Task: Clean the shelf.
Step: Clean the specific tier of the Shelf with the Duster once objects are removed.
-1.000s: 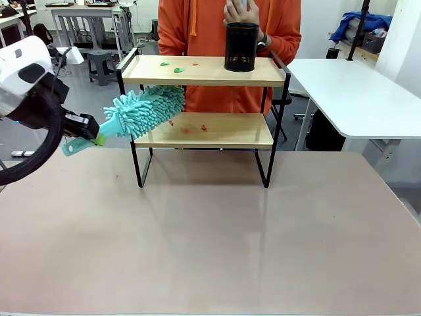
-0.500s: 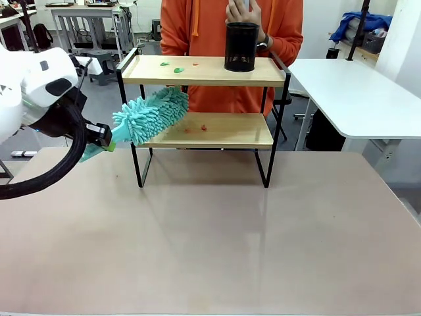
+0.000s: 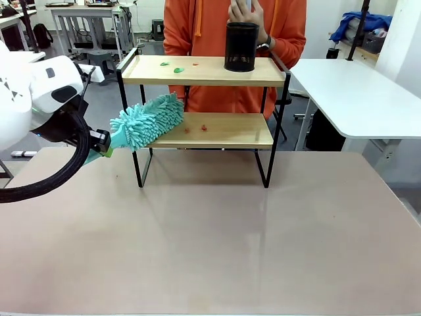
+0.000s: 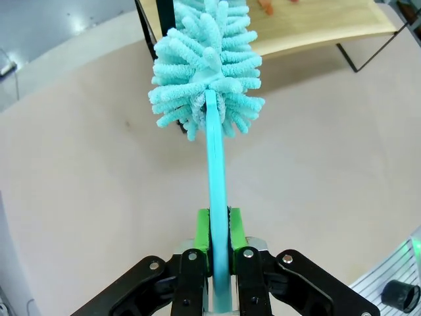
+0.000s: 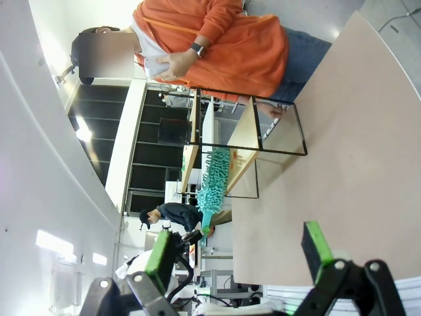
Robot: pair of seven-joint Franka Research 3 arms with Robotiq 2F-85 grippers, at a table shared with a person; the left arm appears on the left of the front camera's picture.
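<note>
- Left gripper (image 4: 219, 220) clenched on teal microfibre duster (image 3: 146, 122); right gripper (image 5: 237, 234) released, empty.
- Shelf (image 3: 210, 66) at table's (image 3: 210, 237) 12 o'clock; duster head at lower board's (image 3: 237, 133) 9 o'clock end.
- Red crumbs (image 3: 203, 128) below, green bits (image 3: 177, 69) above unswept: you're barely started.

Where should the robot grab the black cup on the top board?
Probably by its side wall, coming from the robot's side: the black cup stands upright and round on the top board of the shelf, and the person's hand is close behind it.
</note>
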